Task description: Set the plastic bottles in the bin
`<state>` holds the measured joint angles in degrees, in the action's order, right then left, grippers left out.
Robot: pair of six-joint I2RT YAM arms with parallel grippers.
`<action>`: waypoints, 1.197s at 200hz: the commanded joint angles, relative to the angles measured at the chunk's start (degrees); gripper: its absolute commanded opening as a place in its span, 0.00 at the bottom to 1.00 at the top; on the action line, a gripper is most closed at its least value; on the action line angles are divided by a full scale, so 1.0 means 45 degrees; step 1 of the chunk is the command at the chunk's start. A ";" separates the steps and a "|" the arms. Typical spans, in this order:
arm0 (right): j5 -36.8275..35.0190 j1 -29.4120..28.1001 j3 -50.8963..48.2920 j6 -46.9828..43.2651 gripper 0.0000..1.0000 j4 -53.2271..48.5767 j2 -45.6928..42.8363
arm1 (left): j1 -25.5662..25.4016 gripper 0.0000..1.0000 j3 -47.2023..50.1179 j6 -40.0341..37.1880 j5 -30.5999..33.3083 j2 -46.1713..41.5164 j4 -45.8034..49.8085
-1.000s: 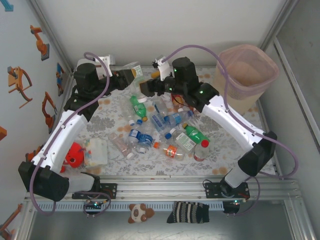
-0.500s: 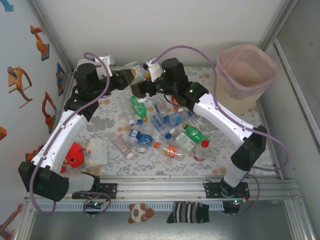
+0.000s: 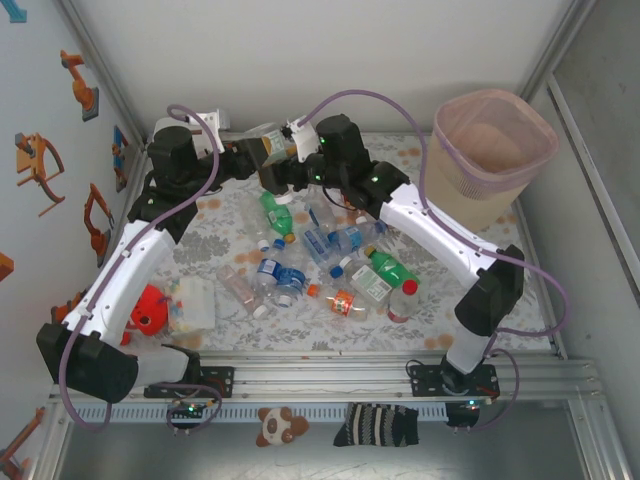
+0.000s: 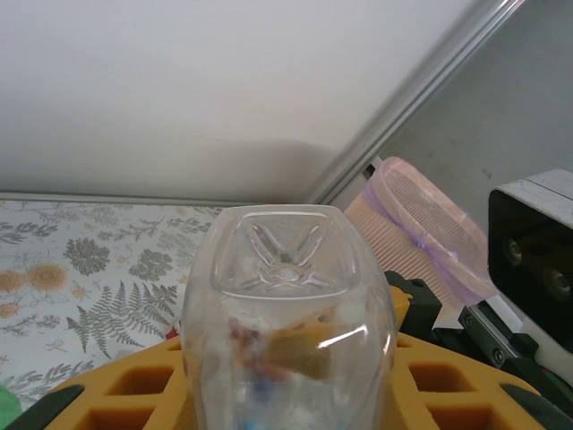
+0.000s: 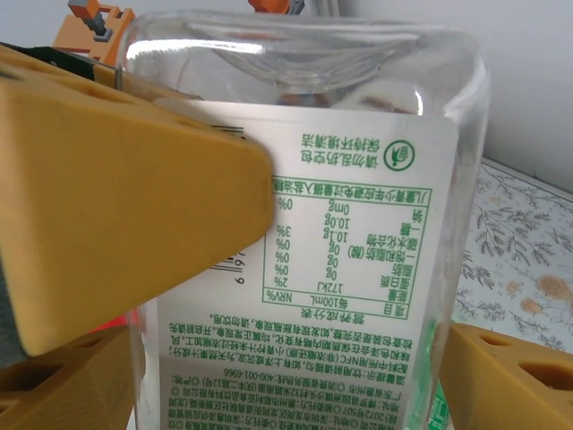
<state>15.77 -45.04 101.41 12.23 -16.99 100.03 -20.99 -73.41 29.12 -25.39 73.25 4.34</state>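
Looks like a mid-air handover. Grips a clear bottle in the left jaws, clenched on it, base-forward above the far edge of the surface, well apart from the bin at far right. Straddles that same bottle at its label with the right jaws, spread wide and not seen pinching. Leaves the other bottles heaped mid-surface. Could go wrong in three ways, at a guess: by releasing left before the right bites, dropping the bottle back into the heap; by squeezing slick, thin plastic off-centre, squirting it out sideways; by knocking jaws against jaws, packed so close. Safer to close right fully, then let go left, then swing over to the bin. Worth watching the carry too: too low, and clips the bin's rim.
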 commanded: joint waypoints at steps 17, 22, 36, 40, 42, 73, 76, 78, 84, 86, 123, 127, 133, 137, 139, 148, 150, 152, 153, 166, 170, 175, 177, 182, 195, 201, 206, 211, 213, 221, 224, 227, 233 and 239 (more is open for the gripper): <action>0.0200 -0.0070 0.0630 0.0154 0.84 0.0217 0.0170 | -0.0098 0.30 -0.0445 0.0071 -0.0237 -0.0367 -0.0366; 0.0233 -0.0065 0.0644 0.0138 0.84 0.0206 0.0179 | -0.0100 0.30 -0.0445 0.0071 -0.0237 -0.0378 -0.0378; 0.0265 -0.0070 0.0669 0.0143 0.83 0.0163 0.0208 | -0.0120 0.30 -0.0445 0.0092 -0.0236 -0.0413 -0.0378; 0.0269 -0.0071 0.0669 0.0153 0.83 0.0166 0.0193 | -0.0121 0.30 -0.0445 0.0108 -0.0223 -0.0422 -0.0394; 0.0266 -0.0080 0.0669 0.0144 0.82 0.0169 0.0193 | -0.0120 0.30 -0.0445 0.0095 -0.0234 -0.0410 -0.0397; 0.0246 -0.0070 0.0650 0.0114 0.80 0.0146 0.0166 | -0.0120 0.29 -0.0445 0.0098 -0.0274 -0.0439 -0.0431; 0.0246 -0.0055 0.0649 0.0110 0.79 0.0139 0.0156 | -0.0115 0.30 -0.0445 0.0094 -0.0291 -0.0439 -0.0443; 0.0246 -0.0066 0.0649 0.0113 0.79 0.0138 0.0164 | -0.0119 0.30 -0.0445 0.0091 -0.0280 -0.0439 -0.0453; 0.0229 -0.0060 0.0668 0.0114 0.78 0.0121 0.0159 | -0.0120 0.30 -0.0463 0.0118 -0.0296 -0.0450 -0.0452; 0.0227 -0.0068 0.0668 0.0114 0.78 0.0123 0.0156 | -0.0110 0.30 -0.0464 0.0122 -0.0296 -0.0446 -0.0441; 0.0153 -0.0070 0.0669 0.0126 0.73 0.0103 0.0039 | -0.0120 0.33 -0.0433 0.0091 -0.0131 -0.0508 -0.0408; 0.0134 -0.0070 0.0669 0.0131 0.72 0.0104 0.0018 | -0.0120 0.34 -0.0426 0.0097 -0.0096 -0.0520 -0.0402; 0.0091 -0.0073 0.0669 0.0152 0.71 0.0105 -0.0015 | -0.0110 0.36 -0.0407 0.0100 -0.0055 -0.0538 -0.0392; 0.0056 -0.0070 0.0669 0.0149 0.70 0.0097 -0.0025 | -0.0119 0.38 -0.0400 0.0097 0.0002 -0.0543 -0.0379; 0.0052 -0.0070 0.0669 0.0152 0.69 0.0093 -0.0032 | -0.0120 0.39 -0.0400 0.0097 0.0023 -0.0538 -0.0364; -0.0006 -0.0060 0.0652 0.0139 0.68 0.0104 -0.0074 | -0.0120 0.41 -0.0427 0.0092 0.0125 -0.0595 -0.0299; -0.0022 -0.0068 0.0650 0.0150 0.68 0.0100 -0.0079 | -0.0120 0.41 -0.0426 0.0076 0.0141 -0.0595 -0.0300; -0.0026 -0.0069 0.0649 0.0148 0.68 0.0103 -0.0085 | -0.0120 0.42 -0.0426 0.0072 0.0160 -0.0605 -0.0276; -0.0027 -0.0070 0.0649 0.0151 0.68 0.0104 -0.0092 | -0.0120 0.42 -0.0426 0.0081 0.0166 -0.0610 -0.0268; -0.0086 -0.0075 0.0642 0.0134 0.67 0.0099 -0.0129 | -0.0120 0.48 -0.0426 0.0065 0.0319 -0.0663 -0.0179; -0.0101 -0.0070 0.0632 0.0119 0.66 0.0104 -0.0149 | -0.0113 0.50 -0.0426 0.0052 0.0387 -0.0668 -0.0152; -0.0120 -0.0064 0.0635 0.0124 0.66 0.0100 -0.0161 | -0.0120 0.52 -0.0418 0.0051 0.0439 -0.0702 -0.0121; -0.0139 -0.0069 0.0631 0.0117 0.66 0.0079 -0.0164 | -0.0115 0.53 -0.0429 0.0046 0.0459 -0.0710 -0.0099; -0.0155 -0.0053 0.0630 0.0128 0.66 0.0084 -0.0175 | -0.0120 0.55 -0.0426 0.0018 0.0509 -0.0741 -0.0061; -0.0275 -0.0033 0.0612 0.0079 0.66 0.0046 -0.0220 | -0.0119 0.62 -0.0416 -0.0039 0.0686 -0.0837 0.0034; -0.0324 -0.0014 0.0613 0.0075 0.65 0.0025 -0.0253 | -0.0120 0.64 -0.0426 -0.0075 0.0788 -0.0883 0.0098; -0.0357 0.0028 0.0592 0.0075 0.65 0.0010 -0.0270 | -0.0120 0.65 -0.0430 -0.0103 0.0859 -0.0932 0.0134; -0.0388 0.0053 0.0576 0.0063 0.65 0.0007 -0.0324 | -0.0117 0.66 -0.0426 -0.0139 0.0919 -0.0980 0.0166; -0.0396 0.0063 0.0572 0.0072 0.65 0.0007 -0.0331 | -0.0110 0.67 -0.0426 -0.0182 0.0945 -0.1004 0.0187; -0.0448 0.0132 0.0570 0.0045 0.65 -0.0041 -0.0384 | -0.0110 0.69 -0.0409 -0.0261 0.1080 -0.1092 0.0274; -0.0456 0.0163 0.0571 0.0018 0.65 -0.0067 -0.0406 | -0.0119 0.70 -0.0399 -0.0298 0.1141 -0.1133 0.0309; -0.0474 0.0196 0.0571 -0.0015 0.65 -0.0112 -0.0428 | -0.0120 0.70 -0.0383 -0.0337 0.1207 -0.1187 0.0323; -0.0530 0.0265 0.0571 -0.0090 0.65 -0.0195 -0.0494 | -0.0120 0.71 -0.0350 -0.0401 0.1322 -0.1267 0.0365; -0.0601 0.0345 0.0571 -0.0165 0.65 -0.0271 -0.0561 | -0.0110 0.71 -0.0312 -0.0471 0.1437 -0.1356 0.0416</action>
<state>15.05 -44.80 102.10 12.40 -17.32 100.20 -21.34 -73.52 28.86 -21.41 69.56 5.19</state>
